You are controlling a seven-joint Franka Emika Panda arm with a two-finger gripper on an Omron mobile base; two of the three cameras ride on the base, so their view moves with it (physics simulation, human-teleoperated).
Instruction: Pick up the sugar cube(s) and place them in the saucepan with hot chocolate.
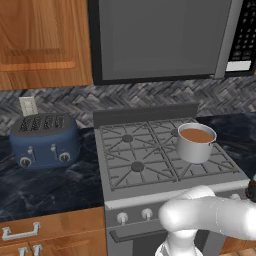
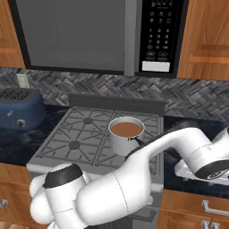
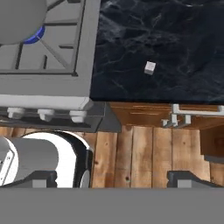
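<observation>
A simulated kitchen with a gas stove (image 1: 165, 155) set into a dark marbled tabletop (image 3: 175, 39). On the stove's right-hand side, near the front, stands the saucepan with hot chocolate (image 1: 196, 143), a small round silver-grey pot with brown liquid close to its rim. A blue toaster (image 1: 45, 140) sits on the tabletop left of the stove, and a microwave (image 2: 112, 36) hangs above between wooden cabinets (image 1: 42, 40).

The white robot arm (image 2: 147, 165) reaches out to the right of the stove, over the tabletop's front edge. In the hand view, the jaws (image 3: 111, 178) stand wide apart with nothing between them, their two dark tips low in the picture over the wooden floor (image 3: 135, 157).

One small white sugar cube (image 3: 150, 67) lies alone on the dark tabletop, to the right of the stove's edge and a little back from the tabletop's front edge. It lies well ahead of the jaws, roughly in line with the gap between them though slightly toward the right tip, and well apart from them. Whether more cubes lie nearby is hard to tell.
</observation>
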